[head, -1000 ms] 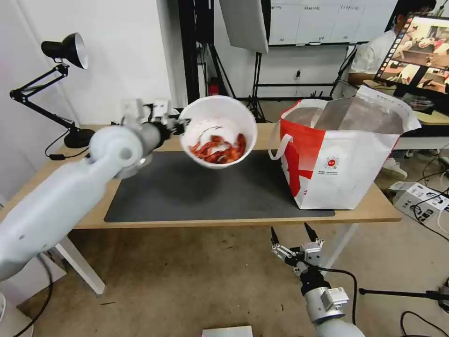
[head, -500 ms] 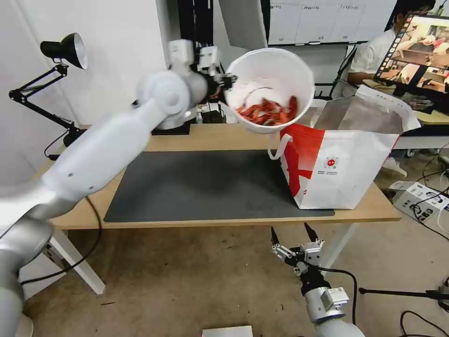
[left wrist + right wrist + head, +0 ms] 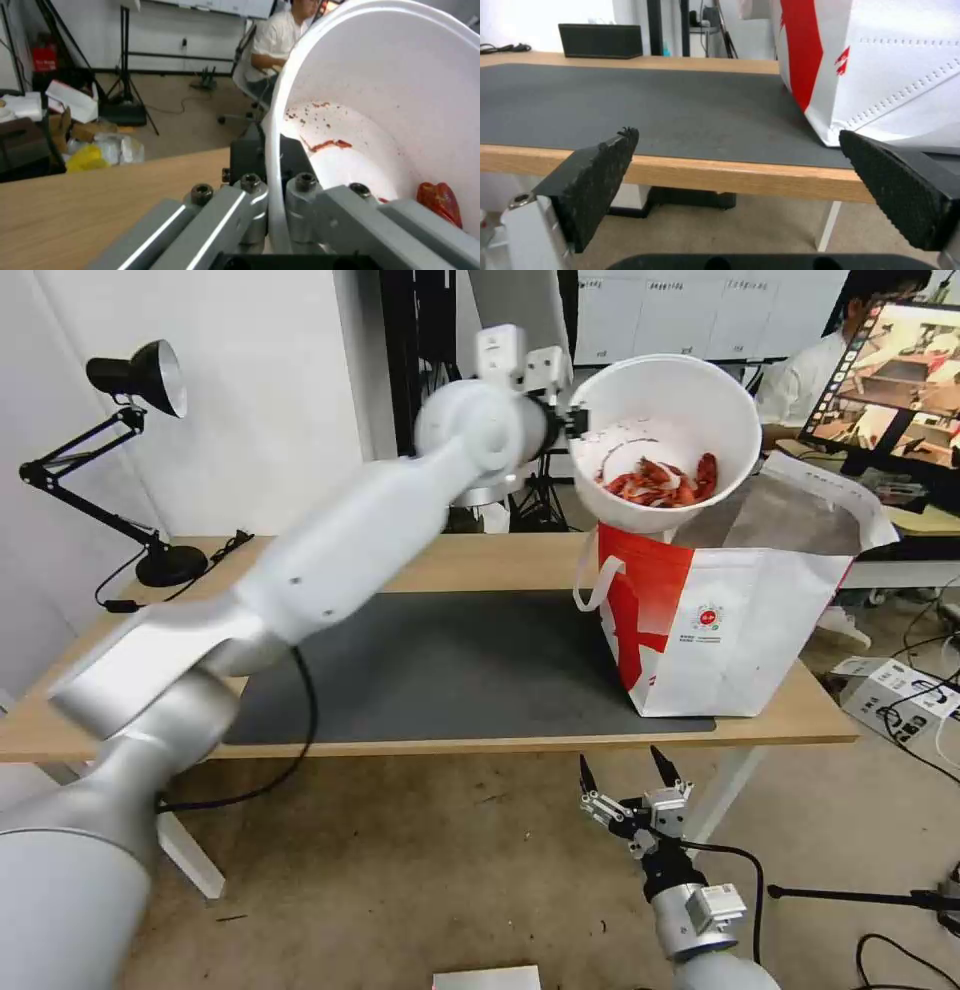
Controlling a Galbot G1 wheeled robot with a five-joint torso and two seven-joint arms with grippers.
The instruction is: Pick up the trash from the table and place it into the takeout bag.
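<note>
The trash in view is a white bowl (image 3: 665,420) with red crayfish shells (image 3: 655,480) in it. It hangs tilted above the near left corner of the takeout bag (image 3: 740,620), a white-and-red tote with foil lining. The bag stands open on the right end of the table (image 3: 460,560). My left gripper (image 3: 578,420) is shut on the bowl's rim, and in the left wrist view the rim of the bowl (image 3: 400,93) runs between the fingers (image 3: 250,195). My right gripper (image 3: 625,770) waits open in front of the table's front edge, facing the bag (image 3: 895,67).
A dark grey mat (image 3: 450,670) covers the tabletop's middle. A black desk lamp (image 3: 135,375) stands at the far left. A black tissue box (image 3: 600,35) sits at the back of the table. A monitor (image 3: 900,380) stands behind the bag, and cables and a box (image 3: 900,695) lie on the floor at right.
My left arm has carried the bowl up and to the right, from above the mat to above the bag's opening. The right arm has not moved.
</note>
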